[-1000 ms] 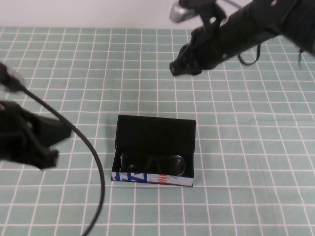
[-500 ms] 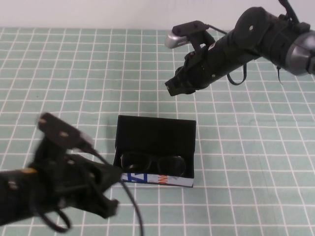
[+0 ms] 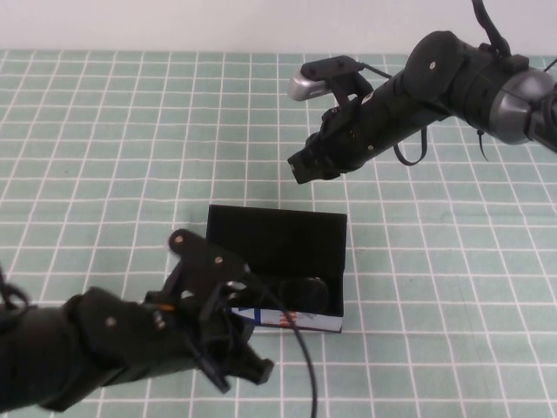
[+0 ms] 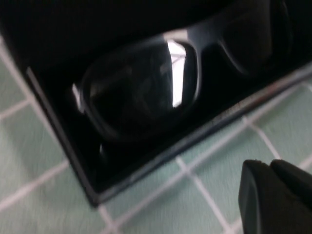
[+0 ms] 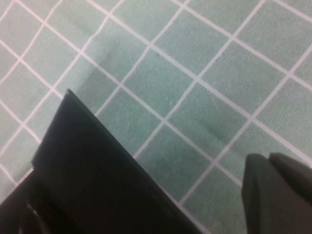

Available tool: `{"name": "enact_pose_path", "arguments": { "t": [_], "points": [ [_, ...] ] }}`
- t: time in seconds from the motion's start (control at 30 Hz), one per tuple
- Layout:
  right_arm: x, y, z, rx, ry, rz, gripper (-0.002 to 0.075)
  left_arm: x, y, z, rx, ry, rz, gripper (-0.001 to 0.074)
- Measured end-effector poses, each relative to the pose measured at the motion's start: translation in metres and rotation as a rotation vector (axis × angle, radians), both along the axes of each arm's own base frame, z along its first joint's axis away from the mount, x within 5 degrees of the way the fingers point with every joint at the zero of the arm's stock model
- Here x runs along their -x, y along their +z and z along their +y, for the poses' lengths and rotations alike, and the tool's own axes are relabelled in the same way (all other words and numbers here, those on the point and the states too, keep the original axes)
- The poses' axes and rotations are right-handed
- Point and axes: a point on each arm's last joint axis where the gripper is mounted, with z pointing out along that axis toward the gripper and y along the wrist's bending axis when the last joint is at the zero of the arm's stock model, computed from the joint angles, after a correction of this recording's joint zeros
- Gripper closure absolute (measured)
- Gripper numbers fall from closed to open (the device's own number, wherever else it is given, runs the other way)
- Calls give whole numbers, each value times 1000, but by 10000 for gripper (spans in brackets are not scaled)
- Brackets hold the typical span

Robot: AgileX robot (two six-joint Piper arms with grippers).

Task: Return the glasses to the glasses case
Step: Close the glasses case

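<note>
The black glasses case (image 3: 277, 235) stands open in the middle of the table, lid up, with its white printed front edge toward me. The dark-framed glasses (image 3: 302, 290) lie inside it. My left gripper (image 3: 250, 368) is shut and empty, low over the table just in front of the case's left front corner; its arm hides that corner. The left wrist view shows the glasses (image 4: 141, 92) in the case (image 4: 58, 131) beside my left gripper (image 4: 273, 168). My right gripper (image 3: 300, 165) is shut and empty, above the table behind the case. The right wrist view shows it (image 5: 270, 163) near the case lid (image 5: 97, 170).
The table is covered by a green mat with a white grid (image 3: 104, 131). A white wall runs along the far edge. A black cable (image 3: 300, 366) trails from the left arm across the front of the case.
My left arm has swung right and forward from the left side to the case's left front corner, now covering it. My right gripper has moved down. Case and glasses have not moved.
</note>
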Motion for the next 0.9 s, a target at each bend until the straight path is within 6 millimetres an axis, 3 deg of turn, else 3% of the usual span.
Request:
{"name": "enact_pose_path", "arguments": {
  "t": [0.33, 0.6, 0.9],
  "points": [
    [-1, -7, 1, 32, 73, -33, 737, -12, -16, -10, -38, 0, 33, 737],
    [-3, -28, -1, 118, 164, -38, 737, -15, -16, -9, -47, 22, 6, 737],
    [-1, -37, -1, 147, 218, -14, 737, -16, -15, -8, -52, 36, -12, 737]
  ]
}}
